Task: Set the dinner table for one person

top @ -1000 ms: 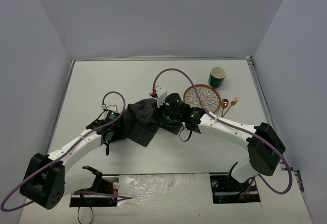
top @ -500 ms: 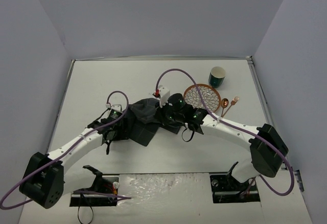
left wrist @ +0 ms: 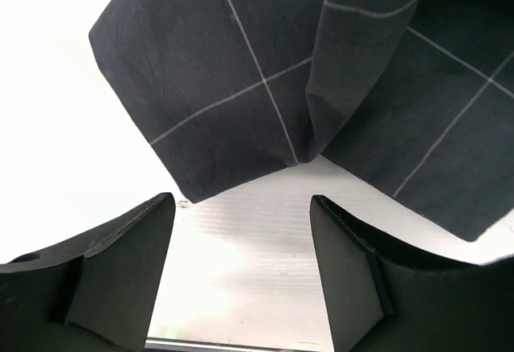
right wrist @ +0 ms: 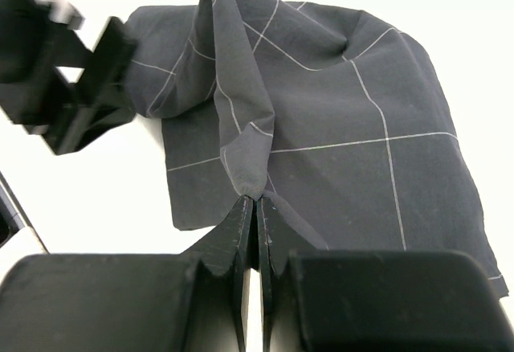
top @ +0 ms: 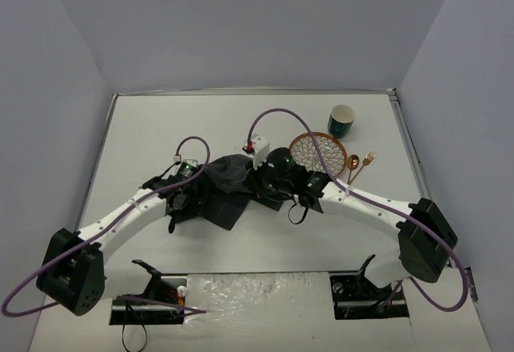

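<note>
Left gripper [left wrist: 241, 204] nearer cloth [left wrist: 265, 87]; right gripper [right wrist: 257, 202] pinching fold; cup [top: 340, 124] upright

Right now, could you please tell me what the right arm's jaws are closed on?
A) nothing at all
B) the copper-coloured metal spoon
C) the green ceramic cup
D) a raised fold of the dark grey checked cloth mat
D: the right wrist view shows the right arm's jaws shut on a pinched ridge of the dark grey checked cloth mat, raised above the white tabletop.
</note>
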`<action>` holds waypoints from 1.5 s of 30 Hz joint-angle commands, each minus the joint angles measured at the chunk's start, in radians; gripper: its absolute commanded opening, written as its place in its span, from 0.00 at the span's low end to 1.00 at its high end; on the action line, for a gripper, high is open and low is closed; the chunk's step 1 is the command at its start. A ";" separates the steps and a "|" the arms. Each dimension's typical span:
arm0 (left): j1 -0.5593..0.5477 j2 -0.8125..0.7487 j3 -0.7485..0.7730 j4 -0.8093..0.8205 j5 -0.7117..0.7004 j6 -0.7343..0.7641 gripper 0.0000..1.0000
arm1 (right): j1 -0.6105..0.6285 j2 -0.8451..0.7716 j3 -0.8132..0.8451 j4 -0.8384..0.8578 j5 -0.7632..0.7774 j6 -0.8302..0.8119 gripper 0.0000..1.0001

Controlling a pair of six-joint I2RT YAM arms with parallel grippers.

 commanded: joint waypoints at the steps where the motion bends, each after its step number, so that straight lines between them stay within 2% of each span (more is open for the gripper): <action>1: -0.005 0.077 0.074 -0.055 -0.003 0.050 0.64 | -0.012 -0.062 0.001 0.072 -0.010 0.011 0.00; 6: -0.004 0.161 0.066 -0.018 0.021 0.053 0.64 | -0.015 -0.080 -0.007 0.076 -0.009 0.010 0.00; 16: 0.024 0.230 0.037 0.050 0.008 0.011 0.57 | -0.027 -0.120 -0.038 0.074 -0.012 0.001 0.00; 30: 0.103 0.222 0.009 0.038 -0.039 -0.059 0.47 | -0.050 -0.211 -0.088 0.074 -0.002 0.007 0.00; 41: 0.156 0.239 -0.035 0.094 0.003 -0.075 0.23 | -0.077 -0.286 -0.121 0.062 0.018 0.020 0.00; 44: 0.167 0.237 -0.041 0.109 0.013 -0.072 0.11 | -0.079 -0.290 -0.120 0.062 0.016 0.023 0.00; 45: 0.174 0.235 -0.041 0.112 0.015 -0.072 0.04 | -0.079 -0.290 -0.120 0.062 0.014 0.024 0.00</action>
